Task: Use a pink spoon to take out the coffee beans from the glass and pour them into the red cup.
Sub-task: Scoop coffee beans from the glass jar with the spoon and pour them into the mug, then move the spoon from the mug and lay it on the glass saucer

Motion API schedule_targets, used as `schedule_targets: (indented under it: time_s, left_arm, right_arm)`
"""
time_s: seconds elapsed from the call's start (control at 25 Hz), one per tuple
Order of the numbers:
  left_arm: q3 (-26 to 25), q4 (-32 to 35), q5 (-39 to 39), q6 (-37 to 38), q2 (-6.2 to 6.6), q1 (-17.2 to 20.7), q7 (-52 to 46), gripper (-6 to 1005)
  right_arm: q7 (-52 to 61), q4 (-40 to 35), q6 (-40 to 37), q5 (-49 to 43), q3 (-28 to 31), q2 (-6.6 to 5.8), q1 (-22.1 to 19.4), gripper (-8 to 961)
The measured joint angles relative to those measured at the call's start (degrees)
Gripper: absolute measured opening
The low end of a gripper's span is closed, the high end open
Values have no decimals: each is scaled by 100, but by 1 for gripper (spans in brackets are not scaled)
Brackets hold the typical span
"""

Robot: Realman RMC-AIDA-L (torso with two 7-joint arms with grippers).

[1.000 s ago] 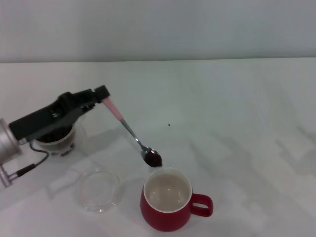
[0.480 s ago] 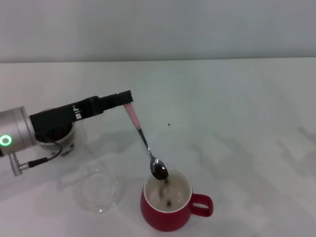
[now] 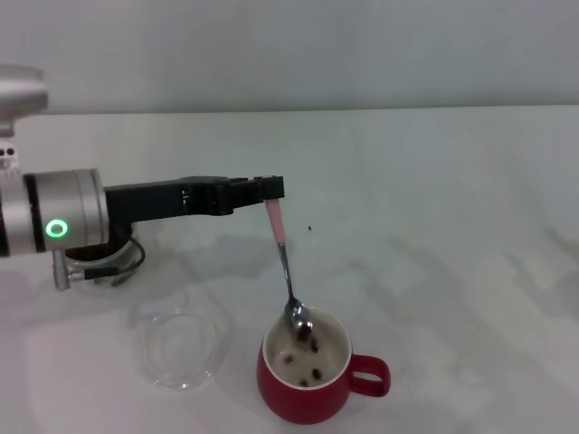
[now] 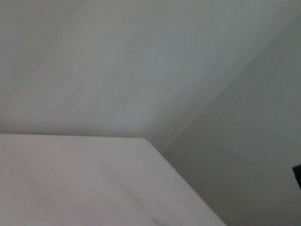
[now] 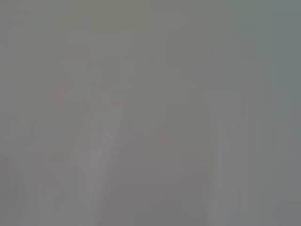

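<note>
My left gripper (image 3: 270,190) is shut on the top of the pink spoon's handle (image 3: 275,221). The spoon hangs almost upright, its metal bowl (image 3: 299,317) tipped at the rim of the red cup (image 3: 312,380). A few coffee beans (image 3: 308,360) lie on the cup's white inside. The glass (image 3: 101,262) stands at the left, mostly hidden behind my left arm. The left wrist view shows only bare table and wall. The right gripper is out of view.
A flat clear glass dish (image 3: 179,348) lies left of the red cup. One stray bean (image 3: 310,228) lies on the white table (image 3: 434,208) beyond the spoon.
My left gripper moved right and turned the spoon from slanted to nearly upright over the red cup. The beans fell from the spoon's bowl into the cup.
</note>
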Motion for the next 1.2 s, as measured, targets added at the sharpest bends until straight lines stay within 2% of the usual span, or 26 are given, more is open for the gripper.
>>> schedule_targets:
  time_s: [0.28,0.56,0.64,0.88,1.08,1.2]
  left_arm:
    - [98,293,26,14,-19,-50,-12,122]
    - [86,541,-170,260,-18,64,-159,122]
    - [68,709,-247,329,4,230,-204,122]
    - [65,1434,-481,351,28,1084,-311,122]
    - [56,1551,-672,351,116,1625,-277,122]
    - [54,1548,-689,345,97,1895,-148,122]
  right_arm:
    - [-6,-28,119,27,11,0,10,733]
    - [0,-47,146,38,12,-2,83,733]
    - [0,-48,146,42,13,-6,105,733]
    - [9,-52,146,68,21,-27,163,733]
    - [143,-60,145,97,117,-58,229,733]
    - [329,-65,144,98,316,-65,244,733]
